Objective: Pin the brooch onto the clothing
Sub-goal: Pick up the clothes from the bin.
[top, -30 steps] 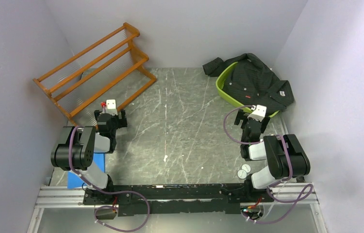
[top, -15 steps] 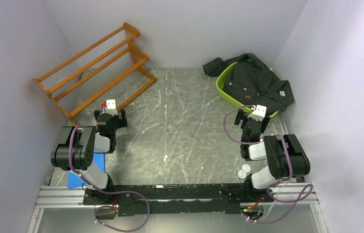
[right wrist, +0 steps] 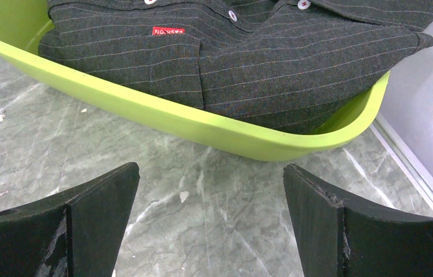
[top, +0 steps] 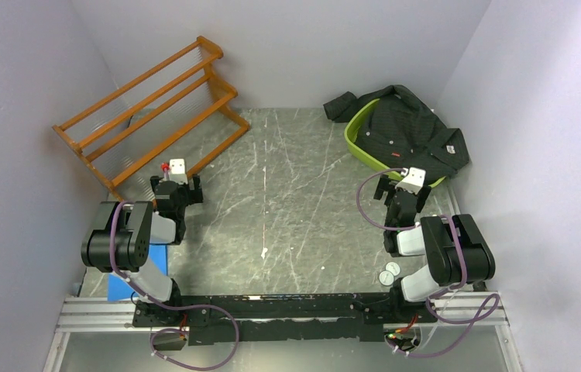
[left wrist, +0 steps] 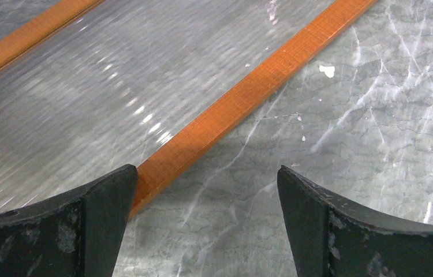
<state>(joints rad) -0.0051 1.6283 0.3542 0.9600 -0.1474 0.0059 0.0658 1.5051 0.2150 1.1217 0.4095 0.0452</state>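
Nothing is changing since a second ago: at the left of the frame, the left gripper (left wrist: 207,179) is waiting wide open and empty beside the wooden rack (top: 148,108). At the upper right, the right gripper (right wrist: 211,173) is hanging equally open, holding nothing, before the green basin (right wrist: 202,130) containing the clothing (right wrist: 249,63). The pinning is, I judge, not yet beginning. Pale walls (top: 287,46) are enclosing the grey marbled table (top: 295,194).

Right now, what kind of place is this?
Probably a robot test cell: bare walls box in a marbled table, and the left arm and right arm are bolted to a rail at its near edge.
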